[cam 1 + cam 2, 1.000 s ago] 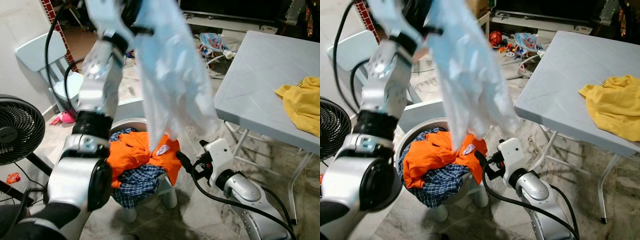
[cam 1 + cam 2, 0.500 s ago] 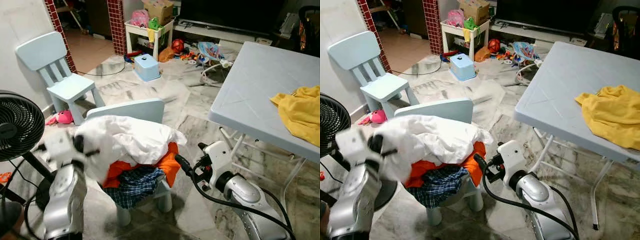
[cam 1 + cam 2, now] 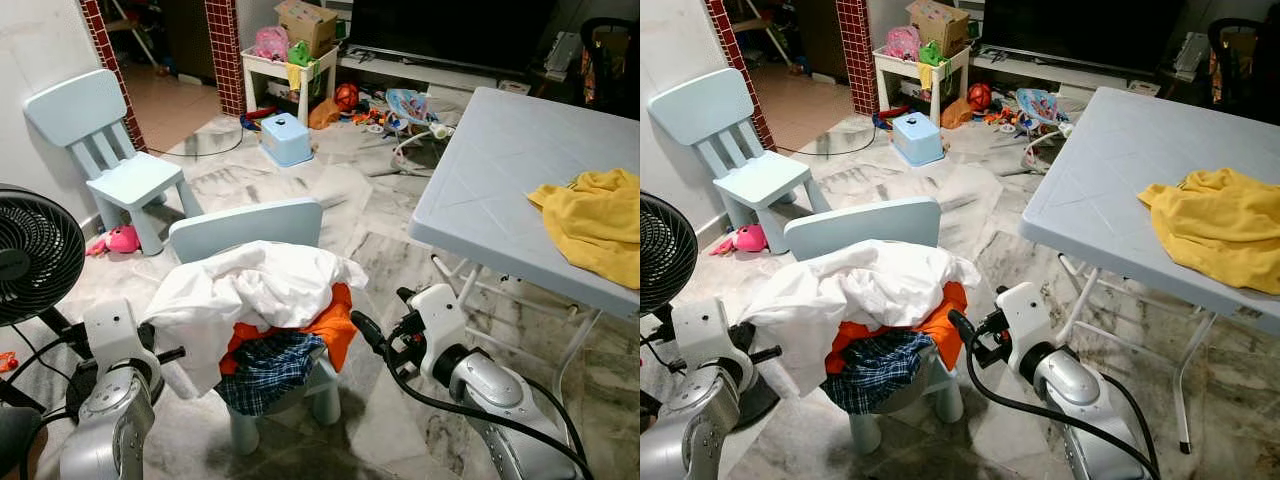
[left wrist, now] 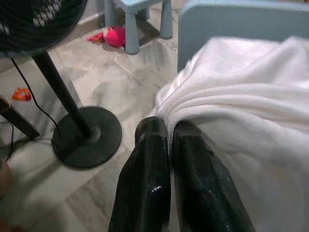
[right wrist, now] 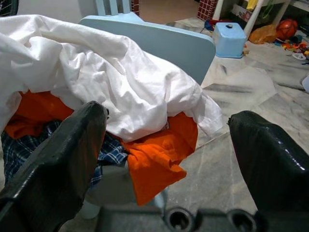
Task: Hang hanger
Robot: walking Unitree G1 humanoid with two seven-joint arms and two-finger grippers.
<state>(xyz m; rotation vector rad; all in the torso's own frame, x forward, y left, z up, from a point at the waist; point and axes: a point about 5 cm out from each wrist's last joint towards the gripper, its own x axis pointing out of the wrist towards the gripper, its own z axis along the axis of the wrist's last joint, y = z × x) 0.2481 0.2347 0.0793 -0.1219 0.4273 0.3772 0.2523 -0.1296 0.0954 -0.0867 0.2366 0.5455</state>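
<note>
Frankly, no hanger can be made out anywhere, so hanging looks unstarted. A crumpled white cotton shirt (image 3: 255, 290) tops the orange and plaid clothes (image 3: 290, 340) heaped on the pale blue plastic child's chair (image 3: 250, 225), centre frame. At lower left, the left gripper (image 4: 169, 133) is clenched on the shirt's edge. Lower centre, the right gripper (image 5: 166, 130) gapes wide before the pile.

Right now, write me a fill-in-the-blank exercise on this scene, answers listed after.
1. The white garment lies on top of the ____ chair.
2. On the table lies a ____ cloth.
3. The right gripper has its fingers ____.
4. Under the white garment lies an ____ garment.

Answers: blue; yellow; open; orange
</note>
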